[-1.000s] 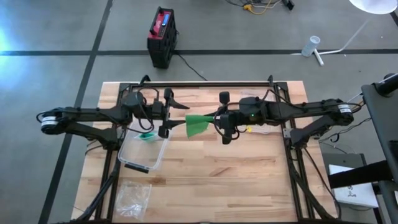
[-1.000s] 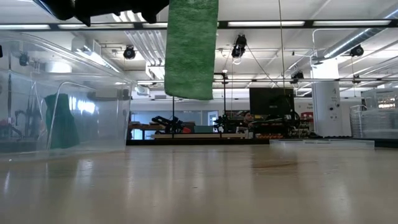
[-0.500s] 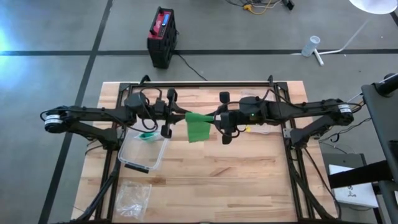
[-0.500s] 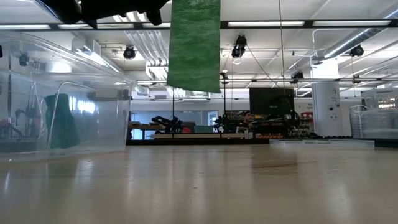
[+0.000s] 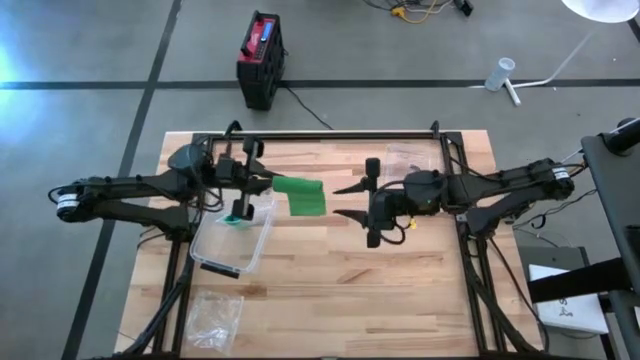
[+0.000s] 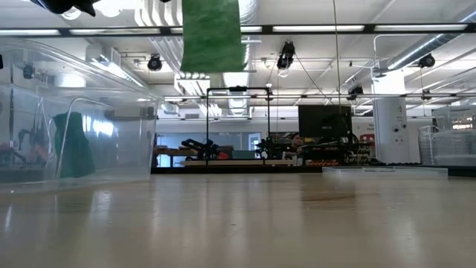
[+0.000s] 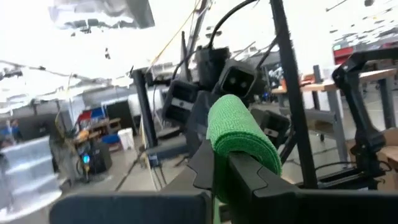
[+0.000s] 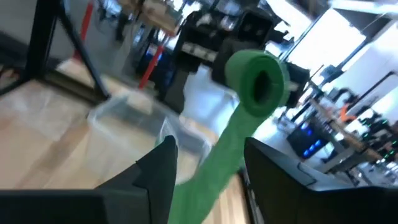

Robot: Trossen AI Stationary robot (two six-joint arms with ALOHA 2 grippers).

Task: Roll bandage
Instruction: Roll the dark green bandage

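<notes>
Bandage (image 5: 300,194): green, partly rolled, held above the table (image 5: 400,290) at about 11 o'clock of its centre, loose tail hanging down in the low view.
Left gripper (image 5: 262,182): jaws clamped on the bandage roll at its 9 o'clock end.
Right gripper (image 5: 345,200): jaws apart, holding nothing, at 3 o'clock of the bandage, apart from it.
Clear box (image 5: 232,240): on the table at 7 o'clock of the bandage.
</notes>
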